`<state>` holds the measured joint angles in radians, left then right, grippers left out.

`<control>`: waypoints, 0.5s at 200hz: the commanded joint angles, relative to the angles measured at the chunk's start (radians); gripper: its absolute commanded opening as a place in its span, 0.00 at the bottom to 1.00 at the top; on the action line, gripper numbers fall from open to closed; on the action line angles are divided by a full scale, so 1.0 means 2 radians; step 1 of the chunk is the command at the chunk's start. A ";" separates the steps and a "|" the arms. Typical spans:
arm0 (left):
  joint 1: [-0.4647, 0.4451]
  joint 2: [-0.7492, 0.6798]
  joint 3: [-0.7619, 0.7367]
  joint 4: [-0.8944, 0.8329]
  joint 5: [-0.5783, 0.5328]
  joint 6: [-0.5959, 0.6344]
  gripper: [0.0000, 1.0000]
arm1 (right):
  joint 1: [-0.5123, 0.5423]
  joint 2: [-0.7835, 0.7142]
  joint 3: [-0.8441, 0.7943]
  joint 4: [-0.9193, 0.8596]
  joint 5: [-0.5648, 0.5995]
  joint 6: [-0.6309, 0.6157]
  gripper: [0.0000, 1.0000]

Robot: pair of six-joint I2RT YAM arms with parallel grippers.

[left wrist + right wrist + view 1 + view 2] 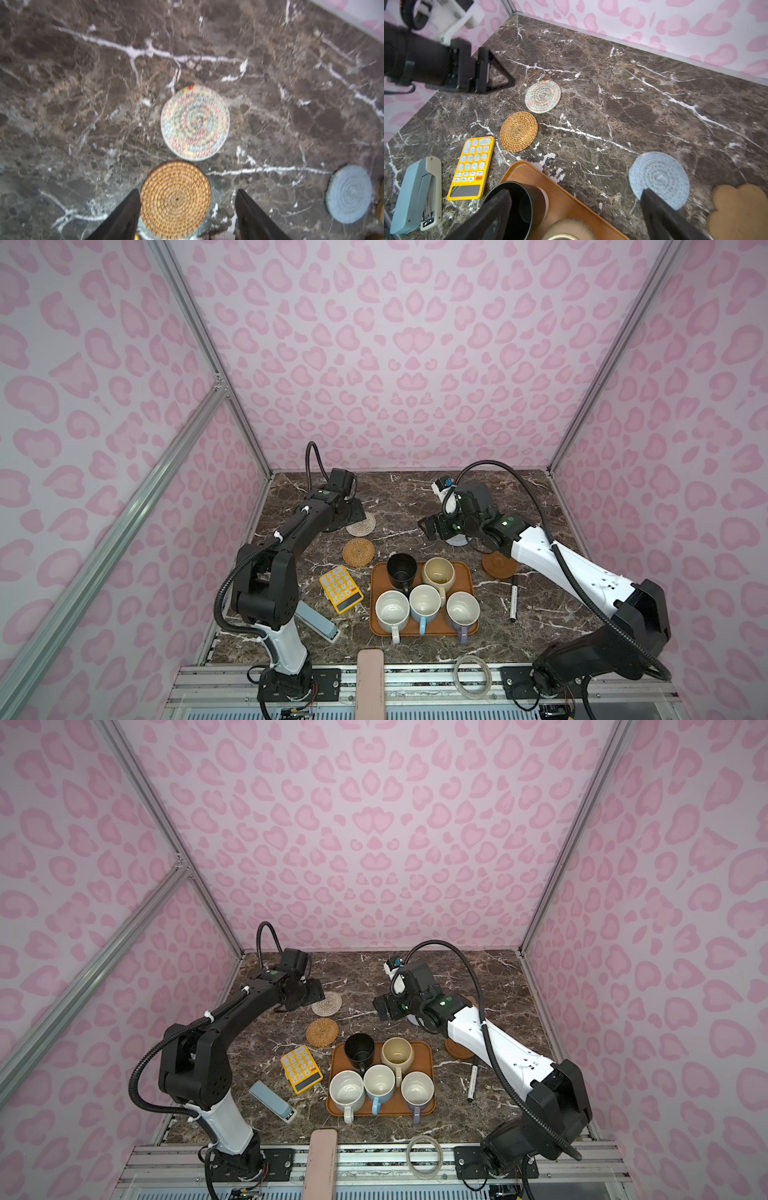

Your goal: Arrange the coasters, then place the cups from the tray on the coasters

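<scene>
Coasters [358, 551] spread loosely, arrangement apparently unfinished; five cups [424, 601] on tray [462, 572] (none placed). Left gripper [187, 192] part-open, empty; right gripper [576, 192] wide open, empty.

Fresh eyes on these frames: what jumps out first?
The pink blotch-patterned walls dominate the frame. On the dark marble table, an orange tray sits front-centre, crowded with five cups. Behind it, nothing stands yet on the whitish coaster and tan rattan coaster to the left, or the light-blue coaster to the right.
</scene>
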<state>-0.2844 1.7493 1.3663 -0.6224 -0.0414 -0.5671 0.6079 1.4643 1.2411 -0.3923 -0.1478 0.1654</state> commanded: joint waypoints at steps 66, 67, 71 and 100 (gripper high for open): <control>-0.061 0.010 -0.088 0.032 -0.017 -0.018 0.66 | -0.002 -0.018 -0.040 -0.029 -0.058 -0.001 1.00; -0.062 0.012 -0.087 0.032 -0.018 -0.018 0.66 | -0.002 -0.018 -0.040 -0.029 -0.058 -0.001 1.00; -0.064 0.018 -0.084 0.032 -0.020 -0.017 0.66 | -0.002 -0.019 -0.040 -0.029 -0.058 0.000 1.00; -0.067 0.064 -0.062 0.037 0.000 -0.011 0.64 | -0.001 -0.019 -0.042 -0.027 -0.061 0.003 1.00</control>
<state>-0.4187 1.8229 1.2064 -0.5694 -0.0490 -0.5930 0.6025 1.4269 1.1648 -0.4484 -0.2493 0.1654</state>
